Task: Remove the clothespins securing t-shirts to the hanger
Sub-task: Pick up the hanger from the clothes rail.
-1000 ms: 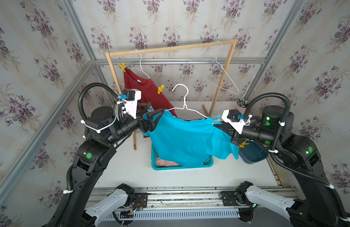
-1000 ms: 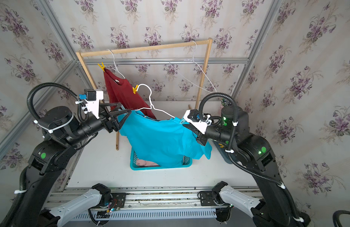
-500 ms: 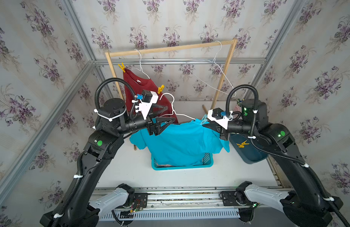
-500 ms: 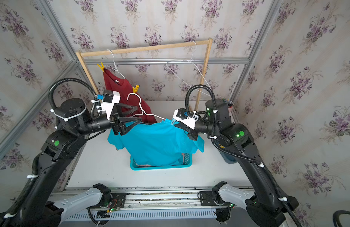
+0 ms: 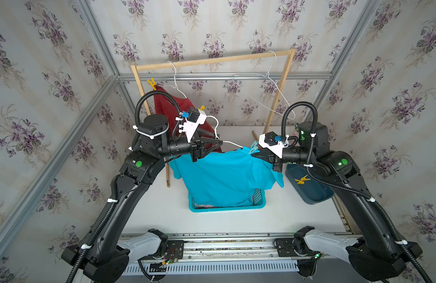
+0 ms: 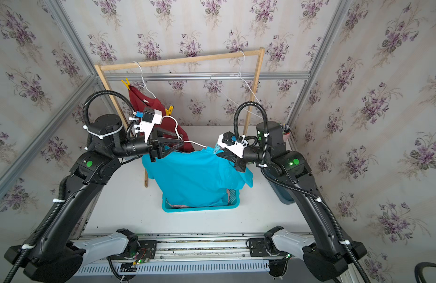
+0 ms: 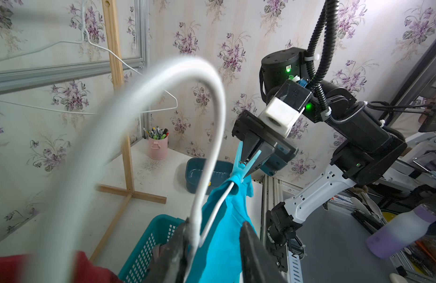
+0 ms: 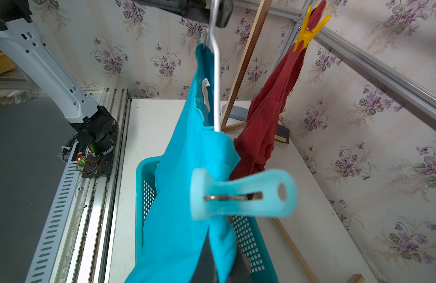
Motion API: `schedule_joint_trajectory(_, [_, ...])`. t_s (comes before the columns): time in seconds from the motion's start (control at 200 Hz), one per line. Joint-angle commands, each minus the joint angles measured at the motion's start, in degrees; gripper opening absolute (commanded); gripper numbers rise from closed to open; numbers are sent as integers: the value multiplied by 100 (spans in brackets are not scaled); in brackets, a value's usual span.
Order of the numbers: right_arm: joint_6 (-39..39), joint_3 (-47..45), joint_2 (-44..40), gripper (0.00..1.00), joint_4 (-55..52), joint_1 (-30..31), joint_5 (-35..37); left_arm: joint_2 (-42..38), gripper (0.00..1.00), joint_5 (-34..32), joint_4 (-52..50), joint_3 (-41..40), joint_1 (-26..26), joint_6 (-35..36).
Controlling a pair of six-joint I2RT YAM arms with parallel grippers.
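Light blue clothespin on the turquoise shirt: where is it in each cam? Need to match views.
In a top view: the light blue clothespin is right of centre, on the turquoise t-shirt shoulder.
In a top view: same spot, at mid-frame.
Left wrist: just right of centre, handles splayed.
Right wrist: large and blurred, lower centre.
Shared landmark: the white hanger wire it clips the shirt to.

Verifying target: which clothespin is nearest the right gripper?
The light blue clothespin on the turquoise t-shirt; the yellow ones are farther, on the red t-shirt and in the bin.
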Motion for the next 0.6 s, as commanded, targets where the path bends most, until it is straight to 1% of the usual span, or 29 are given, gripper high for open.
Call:
schedule_joint_trajectory(0.0, [127,-89,2,0,566,-146,-526,-22,22,251,542,-137,-12,-268])
schedule_joint_trajectory(0.11, [290,-227,4,0,824,-353,-1090,-18,15,290,800,-263,-7,-438])
schedule_joint_trajectory(0.235, [321,-374,-17,0,951,-395,-1114,13,1,392,857,-263,-8,-458])
schedule_joint_trajectory(0.375, [548,-533,-11,0,1124,-427,-876,-9,0,297,866,-241,-9,-435])
schedule_joint_trajectory(0.405, [657,-607,-40,10,1250,-432,-770,-14,0,237,871,-250,-5,-430])
schedule_joint_trajectory(0.43, [745,-669,-78,22,1369,-431,-665,-21,0,176,869,-258,-5,-424])
schedule_joint_trajectory(0.485, [946,-852,-205,52,1631,-434,-423,-30,0,80,871,-271,-5,-383])
schedule_joint_trajectory(0.545, [1128,-1051,-384,73,1941,-426,-166,-31,0,-48,871,-301,-4,-356])
schedule_joint_trajectory(0.569, [1217,-1136,-472,85,2089,-426,-47,-31,0,-94,871,-310,-5,-338])
schedule_joint_trajectory(0.574, [1254,-1182,-506,89,2137,-426,6,-31,0,-103,866,-310,-5,-335])
schedule_joint_trajectory(0.594, [1297,-1235,-562,93,2218,-426,72,-31,0,-157,862,-322,-1,-320])
